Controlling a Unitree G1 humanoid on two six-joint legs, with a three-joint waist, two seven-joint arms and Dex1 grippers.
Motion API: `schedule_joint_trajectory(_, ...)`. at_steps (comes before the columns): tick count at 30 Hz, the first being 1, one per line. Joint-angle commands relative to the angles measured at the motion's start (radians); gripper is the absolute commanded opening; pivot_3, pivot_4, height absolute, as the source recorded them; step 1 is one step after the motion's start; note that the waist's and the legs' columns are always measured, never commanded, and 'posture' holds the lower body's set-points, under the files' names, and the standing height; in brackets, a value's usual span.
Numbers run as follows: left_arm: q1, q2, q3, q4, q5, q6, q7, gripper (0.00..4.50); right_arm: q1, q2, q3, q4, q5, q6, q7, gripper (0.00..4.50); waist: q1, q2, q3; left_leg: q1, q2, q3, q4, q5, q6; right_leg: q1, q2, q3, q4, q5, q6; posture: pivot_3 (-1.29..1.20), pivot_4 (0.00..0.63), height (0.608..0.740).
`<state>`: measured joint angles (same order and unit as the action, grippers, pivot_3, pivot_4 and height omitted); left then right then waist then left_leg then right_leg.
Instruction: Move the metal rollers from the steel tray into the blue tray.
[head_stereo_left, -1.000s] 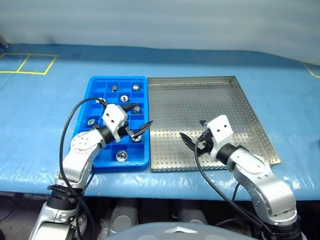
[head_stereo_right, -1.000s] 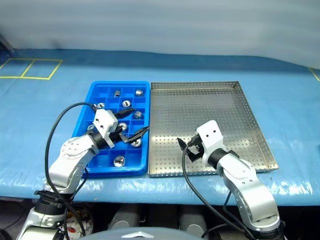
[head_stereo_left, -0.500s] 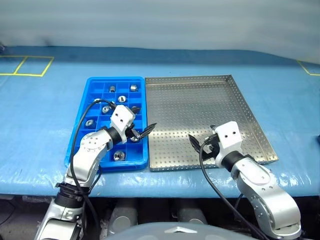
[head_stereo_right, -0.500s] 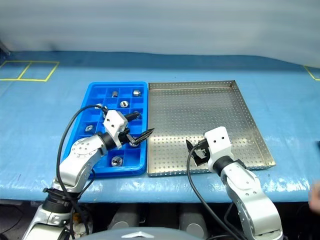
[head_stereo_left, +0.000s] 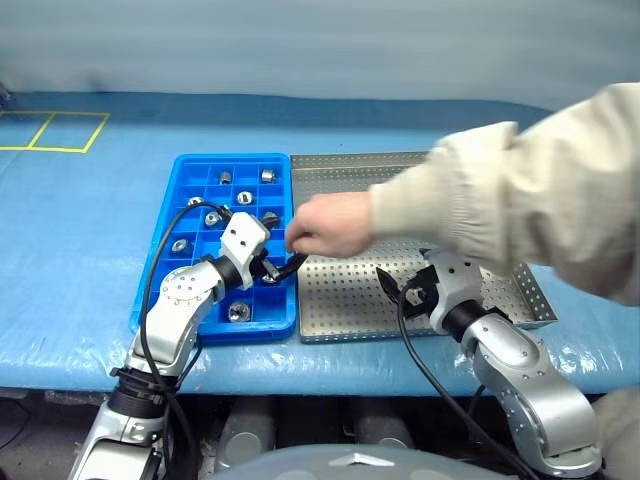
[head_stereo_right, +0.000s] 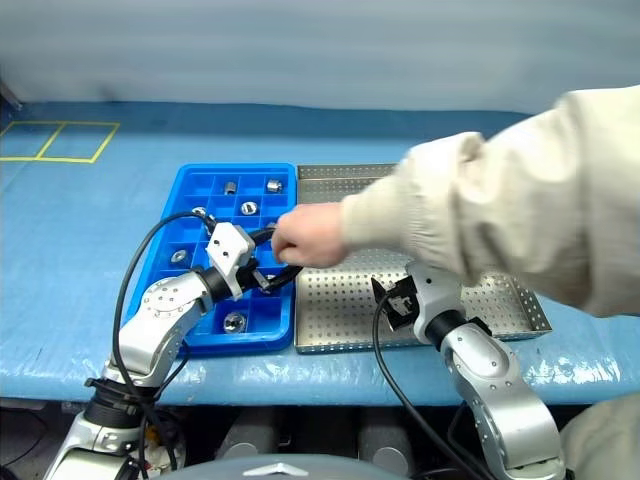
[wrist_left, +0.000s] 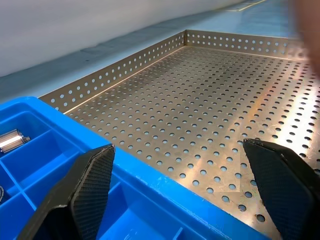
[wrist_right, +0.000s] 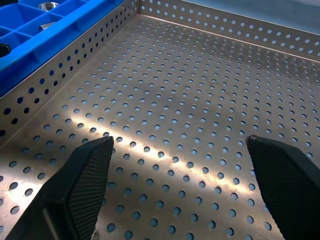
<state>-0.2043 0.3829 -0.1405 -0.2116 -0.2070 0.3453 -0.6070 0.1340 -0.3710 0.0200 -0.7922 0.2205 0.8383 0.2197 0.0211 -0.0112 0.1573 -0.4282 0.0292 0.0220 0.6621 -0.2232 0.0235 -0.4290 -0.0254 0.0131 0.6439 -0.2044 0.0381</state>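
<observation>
- Covering the table (head_stereo_left: 80, 230), a blue sheet carries the steel tray (head_stereo_left: 350, 300) and, touching its left side, the blue tray (head_stereo_left: 160, 275).
- A person's hand (head_stereo_left: 328, 224) reaches over both trays' shared edge.
- Left gripper (head_stereo_left: 277, 270) hangs there, jaws wide, empty.
- Right gripper (head_stereo_left: 400, 290) hovers over the bare steel floor, jaws wide.
- Metal rollers (head_stereo_left: 245, 198) sit in blue compartments.

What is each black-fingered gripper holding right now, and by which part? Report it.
Nothing is held. The left gripper stands open over the edge of the bright blue plastic compartment tray; the right gripper stands open over the silver perforated steel tray.
</observation>
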Motion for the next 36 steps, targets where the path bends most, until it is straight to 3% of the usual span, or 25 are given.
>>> schedule_joint_trajectory(1,-0.001,0.003,0.003,-0.037,-0.002,-0.004,-0.004,4.5,-0.004,0.003,-0.008,-0.015,0.001,-0.013,0.001,4.48,0.0,0.0,0.0,0.0,0.0,0.0,0.0,0.0,0.0,0.0,0.0,0.0,0.0,0.0,0.0,0.07,0.15,0.74)
schedule_joint_trajectory(15,0.021,0.056,0.083,-0.041,-0.002,-0.003,0.009,4.5,-0.002,0.005,-0.005,-0.013,-0.001,-0.012,0.0,4.48,0.013,0.0,0.0,-0.001,0.0,0.0,0.001,0.0,0.002,0.0,-0.002,0.0,0.0,0.001,0.001,0.08,0.15,0.74)
schedule_joint_trajectory(27,0.138,0.154,0.188,-0.127,-0.046,0.038,-0.025,4.5,-0.01,-0.003,0.0,-0.005,0.001,-0.007,0.011,4.48,0.009,0.0,0.0,0.0,0.003,0.001,0.001,0.0,0.002,0.001,-0.002,0.001,0.0,0.001,0.001,0.1,0.15,0.74)
schedule_joint_trajectory(36,0.174,0.162,0.208,-0.167,-0.059,0.064,-0.019,4.5,-0.032,-0.009,0.007,0.013,0.001,-0.007,0.029,4.48,0.017,0.0,0.0,0.0,0.003,0.001,0.001,0.0,0.002,0.0,-0.003,0.0,0.0,0.001,0.001,0.13,0.15,0.74)
